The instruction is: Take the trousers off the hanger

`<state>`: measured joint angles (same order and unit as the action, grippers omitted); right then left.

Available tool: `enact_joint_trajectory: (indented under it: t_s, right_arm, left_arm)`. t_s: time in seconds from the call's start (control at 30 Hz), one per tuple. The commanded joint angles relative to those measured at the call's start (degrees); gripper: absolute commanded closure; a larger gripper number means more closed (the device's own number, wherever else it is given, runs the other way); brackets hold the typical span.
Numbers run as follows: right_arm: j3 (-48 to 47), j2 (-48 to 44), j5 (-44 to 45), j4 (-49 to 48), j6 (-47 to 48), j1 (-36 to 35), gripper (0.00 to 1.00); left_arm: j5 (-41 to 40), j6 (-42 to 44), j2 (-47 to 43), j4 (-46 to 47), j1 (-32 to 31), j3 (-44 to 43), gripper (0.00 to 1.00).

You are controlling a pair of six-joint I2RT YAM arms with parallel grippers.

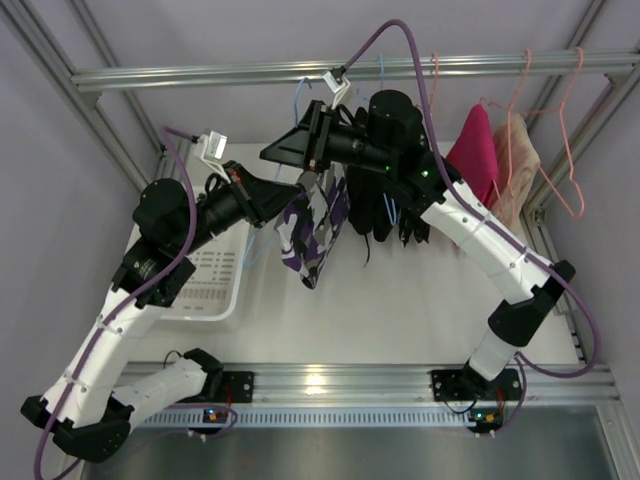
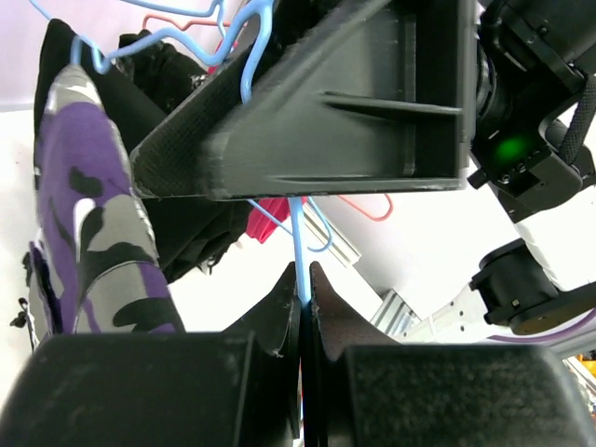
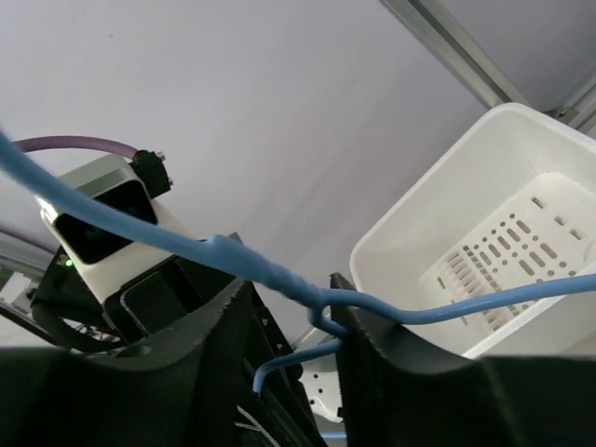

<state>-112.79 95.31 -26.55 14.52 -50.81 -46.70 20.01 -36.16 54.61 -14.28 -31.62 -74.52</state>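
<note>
The purple, white and black camouflage trousers [image 1: 315,228] hang on a light blue wire hanger [image 2: 296,223], and the plain black trousers [image 1: 375,205] hang just to their right. My left gripper [image 1: 300,184] is shut on the hanger's thin blue wire [image 2: 302,270], with the camouflage trousers [image 2: 98,214] to its right. My right gripper [image 1: 275,152] reaches in from the right above it. In the right wrist view its jaws [image 3: 291,284] stand apart around the hanger's twisted neck [image 3: 279,275], and the wire rests against the right finger [image 3: 358,321].
A metal rail [image 1: 200,75] runs across the top. A bright pink garment [image 1: 475,150] and a beige garment [image 1: 515,165] hang at the right on pink hangers. A white perforated basket [image 1: 215,285] sits on the table at the left, under my left arm.
</note>
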Motion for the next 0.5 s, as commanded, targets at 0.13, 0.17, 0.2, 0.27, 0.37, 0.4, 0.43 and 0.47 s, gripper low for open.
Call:
enact_joint_trajectory:
  t_s: [0.13, 0.17, 0.2, 0.27, 0.37, 0.4, 0.43, 0.47]
  right_arm:
    - [-1.6, 0.0, -2.1, -7.3, -3.1, -0.9, 0.92]
    - [-1.0, -0.3, -3.2, -7.8, -3.1, -0.8, 1.00]
    - [0.0, -0.6, -3.7, -9.1, -2.8, -0.7, 1.00]
    - [1.3, -1.8, -6.3, -10.6, -2.1, -0.3, 1.00]
    - [4.4, -3.7, -10.6, -13.9, -0.3, 0.0, 1.00]
    - [5.6, -4.2, -11.3, -14.0, 0.1, 0.1, 1.00]
    - [6.1, -5.2, -11.7, -13.9, 0.8, 0.2, 1.00]
    - [6.3, -5.5, -11.8, -13.9, 0.9, 0.6, 1.00]
  left_arm:
    - [2.8, 7.0, -3.6, 15.4, -0.3, -0.1, 0.91]
    - [2.2, 8.0, -4.2, 15.1, -0.3, 0.2, 0.83]
    - [1.7, 9.0, -4.7, 14.6, -0.4, 1.1, 0.74]
    - [0.6, 12.2, -7.0, 14.5, -0.4, 2.3, 0.29]
    - [-6.6, 14.9, -10.6, 9.4, -0.3, 3.5, 0.01]
    - [-9.2, 15.9, -11.3, 8.3, -0.3, 3.4, 0.01]
    - [-10.0, 18.0, -11.9, 6.4, -0.2, 3.0, 0.01]
    - [-11.0, 18.8, -12.9, 5.4, -0.3, 2.8, 0.01]
